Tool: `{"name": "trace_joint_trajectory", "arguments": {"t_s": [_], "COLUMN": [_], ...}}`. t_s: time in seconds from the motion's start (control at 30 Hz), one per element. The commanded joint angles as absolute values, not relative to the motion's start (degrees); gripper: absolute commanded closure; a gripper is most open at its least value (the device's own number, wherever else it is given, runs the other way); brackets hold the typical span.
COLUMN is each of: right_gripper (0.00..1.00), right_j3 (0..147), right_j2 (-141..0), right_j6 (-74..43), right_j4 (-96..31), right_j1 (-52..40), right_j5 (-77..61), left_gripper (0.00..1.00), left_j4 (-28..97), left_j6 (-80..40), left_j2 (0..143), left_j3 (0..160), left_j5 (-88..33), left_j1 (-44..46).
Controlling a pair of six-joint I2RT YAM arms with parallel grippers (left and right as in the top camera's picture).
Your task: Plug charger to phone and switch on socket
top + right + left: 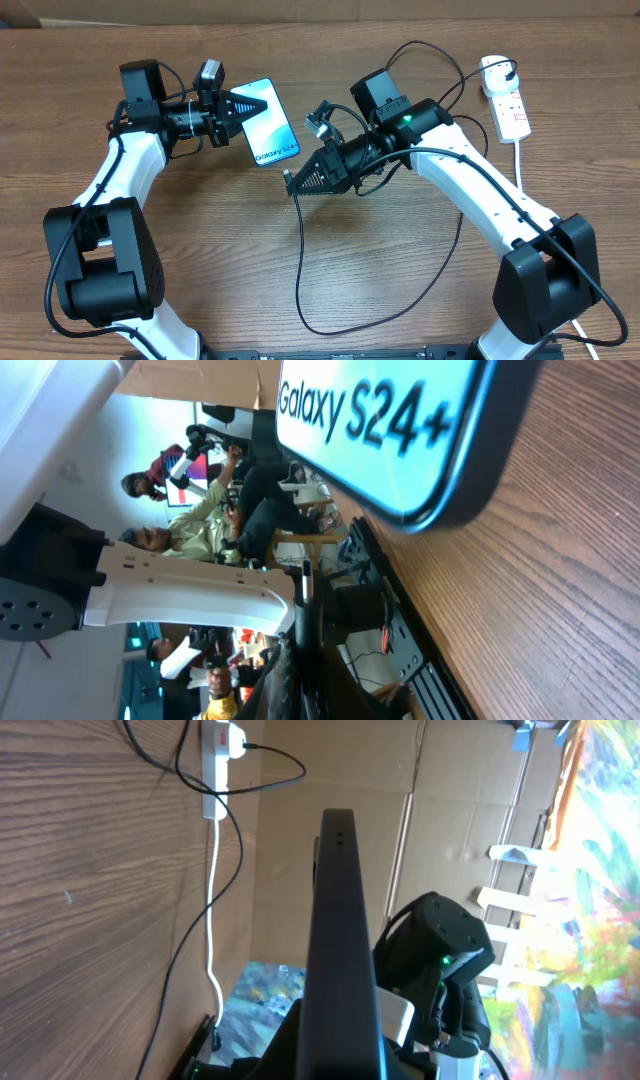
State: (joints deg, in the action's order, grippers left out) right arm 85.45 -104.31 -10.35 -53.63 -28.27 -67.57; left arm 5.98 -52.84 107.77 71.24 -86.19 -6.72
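Two arms work over a brown wood-grain table point(200, 250), w/ cardboard-coloured panels behind it in the left wrist view. Busy room: the right wrist cam catches ppl point(190, 530) seated in the bkgd.

The phone point(272, 135) is in the middle of the action, screen up, lit blue-white. Its long axis runs far-to-near across the table on a slight slant, and the "Galaxy S24" end is the near one. The left gripper point(258, 104) comes in from the phone's left side and is pinched onto its far half, fingers lying over the screen. The phone is lifted well clear of the wood.

The right gripper point(296, 182) sits just beside the phone's near end, closed on the connector end of the charger point(300, 260). Tip and phone look apart from overhead. From there the thin black cable drops away from the phone, loops round and climbs off to the socket point(510, 100), well to the right of the phone. The black plug sits in the socket's rounded end. Red marks show on the strip, but the switch position is too small to read.

Left wrist cam: phone seen edge-on point(335, 920), a black strip up the frame, own fingers cut off at the bottom. Right wrist cam: phone point(380, 430) chopped by the top edge, only the lettered corner showing. The connector tip is lost in the dark at the bottom, and the phone's port is hidden.
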Motion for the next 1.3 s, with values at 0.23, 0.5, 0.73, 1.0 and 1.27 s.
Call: {"name": "trace_joint_trajectory", "arguments": {"t_s": [0.23,0.5,0.73,1.0,1.27], "right_gripper": [0.96,0.96,0.96,0.96,0.96], "right_j3": [85.9,85.9,85.9,85.9,85.9], "right_j2": [-103.5,-103.5,-103.5,-103.5,-103.5], "right_j6": [-18.3,-21.5,-22.8,-24.1,-24.3], "right_j4": [-47.5,-47.2,-46.9,-46.1,-45.0], "right_j1": [-27.6,-27.6,-27.6,-27.6,-27.6], "right_j5": [-68.8,-70.7,-70.8,-70.7,-70.9], "left_gripper": [0.96,0.96,0.96,0.96,0.96], "left_j4": [5.7,5.2,5.3,1.8,-0.9], "left_j6": [-54.1,-54.0,-54.8,-59.3,-60.9], "left_j2": [107.6,107.6,107.6,107.6,107.6], "left_j3": [72.9,72.9,72.9,72.9,72.9], "left_j5": [-90.6,-90.5,-90.5,-90.5,-90.4], "left_j1": [-6.5,-6.5,-6.5,-6.5,-6.5]}}
